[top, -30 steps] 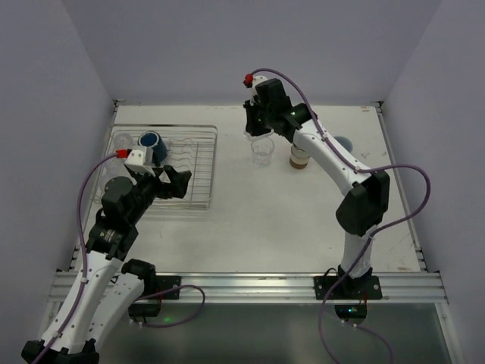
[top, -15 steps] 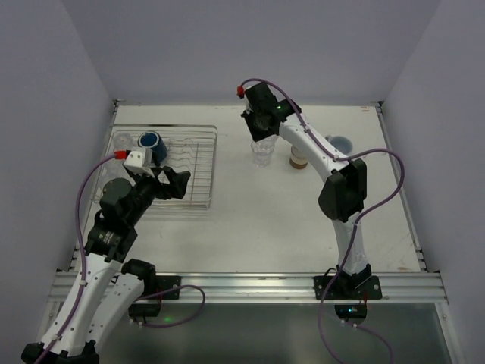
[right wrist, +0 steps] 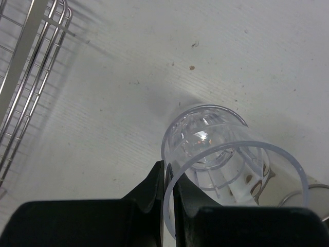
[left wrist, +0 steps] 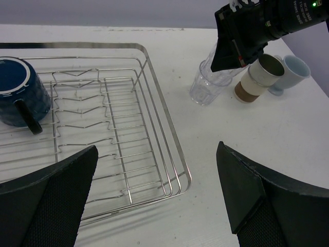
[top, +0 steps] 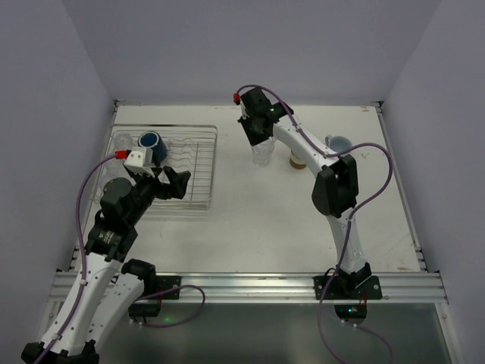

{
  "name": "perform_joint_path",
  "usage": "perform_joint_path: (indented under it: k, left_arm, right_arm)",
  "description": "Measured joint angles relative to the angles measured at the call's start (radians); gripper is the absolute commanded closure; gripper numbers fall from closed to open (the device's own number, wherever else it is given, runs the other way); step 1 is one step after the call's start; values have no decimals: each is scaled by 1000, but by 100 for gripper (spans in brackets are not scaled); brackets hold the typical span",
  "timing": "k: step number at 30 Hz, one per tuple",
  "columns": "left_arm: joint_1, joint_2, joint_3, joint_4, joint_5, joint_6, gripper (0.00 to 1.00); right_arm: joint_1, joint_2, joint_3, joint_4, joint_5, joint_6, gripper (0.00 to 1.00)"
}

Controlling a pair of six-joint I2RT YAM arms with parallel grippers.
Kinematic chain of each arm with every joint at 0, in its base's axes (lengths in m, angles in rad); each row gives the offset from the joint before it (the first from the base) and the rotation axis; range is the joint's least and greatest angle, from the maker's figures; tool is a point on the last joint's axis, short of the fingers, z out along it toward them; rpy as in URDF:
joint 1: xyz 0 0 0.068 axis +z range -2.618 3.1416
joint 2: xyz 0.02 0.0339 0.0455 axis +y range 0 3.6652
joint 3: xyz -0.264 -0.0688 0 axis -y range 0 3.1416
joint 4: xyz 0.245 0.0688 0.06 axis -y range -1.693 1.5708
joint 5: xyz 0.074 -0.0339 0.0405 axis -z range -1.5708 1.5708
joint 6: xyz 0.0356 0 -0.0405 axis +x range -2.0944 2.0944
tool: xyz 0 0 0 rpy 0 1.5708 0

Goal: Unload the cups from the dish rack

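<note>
Right wrist view shows little beyond glass and table: only a corner of the dish rack (right wrist: 31, 77) enters at the upper left, and the gripper's own body cuts off the near rim of the tumbler it carries. In the top external view the right gripper (top: 258, 138) hides its fingertips under its wrist. The brown-tan cup (left wrist: 254, 77) sits partly behind the right arm (top: 311, 148), and a clear cup (top: 123, 140) in the rack's far left corner is faint against the wire. The right gripper is almost closed, pinching the wall of the held tumbler (right wrist: 241, 170), one finger outside the rim and one inside. That tumbler is clear, ribbed and tilted, its base at the mouth of a standing tumbler (left wrist: 201, 91) that is upright on the white table (top: 265, 220), to the right of the rack; whether the two touch cannot be told. Just beside them stands the brown-tan cup, and next to it a pale blue cup (left wrist: 297, 69). The left gripper (left wrist: 157, 149) hangs over the rack's near right part, jaws wide apart and holding nothing. A dark blue mug (left wrist: 20, 95) sits among the prongs at the rack's far left.
</note>
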Motion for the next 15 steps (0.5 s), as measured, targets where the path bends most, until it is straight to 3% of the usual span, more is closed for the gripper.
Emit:
perform_joint_path:
  k: [4,6,10,15]
  left_arm:
    - [0,0,-1,0,-4,0,0]
    - [0,0,-1,0,-12,0,0]
    - [0,6,-1,0,-33,0,0]
    - [13,28,-1,-4,-59,-1,0]
  right_arm:
    - [0,16,6,0,1,-6,82]
    - [0,16,6,2,3,-9,67]
    - [-1,16,16,22,3,-12,53]
    - [-1,2,12,41,-11,-5,49]
